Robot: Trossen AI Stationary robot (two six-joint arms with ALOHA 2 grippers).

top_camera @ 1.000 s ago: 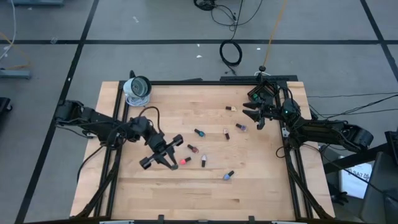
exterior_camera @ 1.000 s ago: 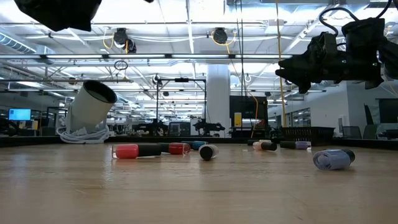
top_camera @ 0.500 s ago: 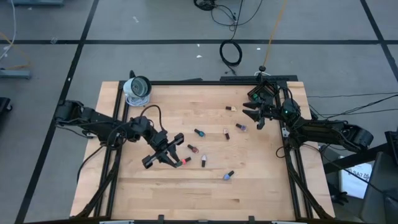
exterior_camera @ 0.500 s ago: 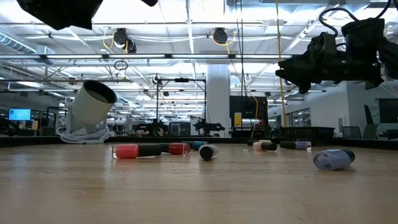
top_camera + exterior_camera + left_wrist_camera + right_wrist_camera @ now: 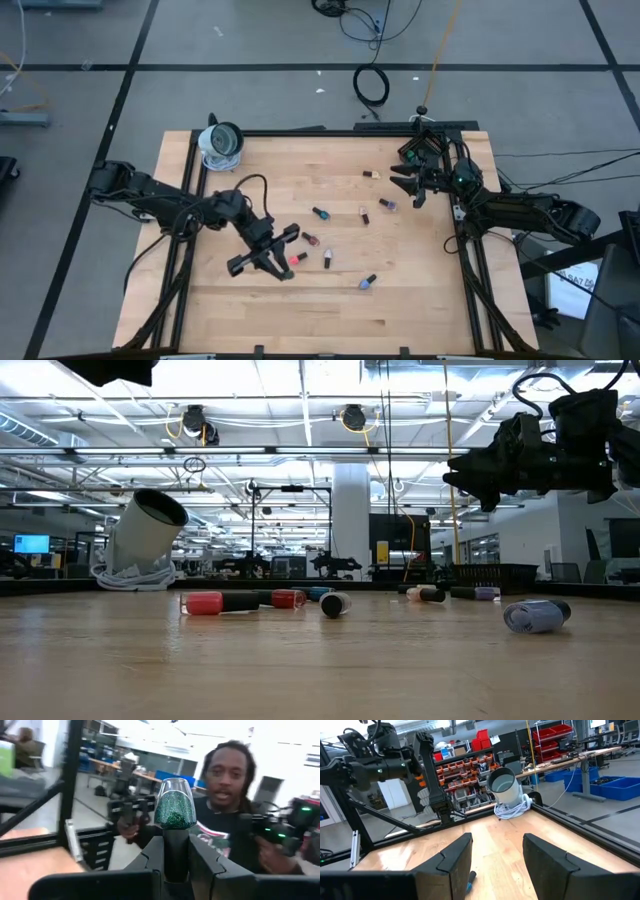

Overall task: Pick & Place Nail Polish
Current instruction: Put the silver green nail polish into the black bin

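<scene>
My left gripper [image 5: 276,258] is over the table's middle left, clear of the wood, and is shut on a green glitter nail polish bottle [image 5: 174,809]. Several other nail polish bottles lie on their sides on the table: a red one [image 5: 295,259] just beside the left gripper, a dark red one [image 5: 327,257], a teal one [image 5: 321,213], a blue one [image 5: 367,282] and a purple one [image 5: 386,204]. My right gripper [image 5: 408,181] is open and empty, held above the table's far right [image 5: 492,862]. My left gripper pinches the green bottle by its dark cap end [image 5: 175,854] between the two fingers. The glitter glass end sticks out past the fingertips, in line with them. The fingers point about level, into the room. The bottle is lifted clear of the table.
A white cylinder [image 5: 220,143] lies tilted on a coil of white cable at the far left corner [image 5: 145,535]. A black frame [image 5: 470,250] runs along the table's edges. A person [image 5: 227,795] stands beyond the table in the left wrist view.
My left gripper has moved a little toward the table's near right and turned slightly. In the low view it has almost left the picture's top. My right arm has kept still.
</scene>
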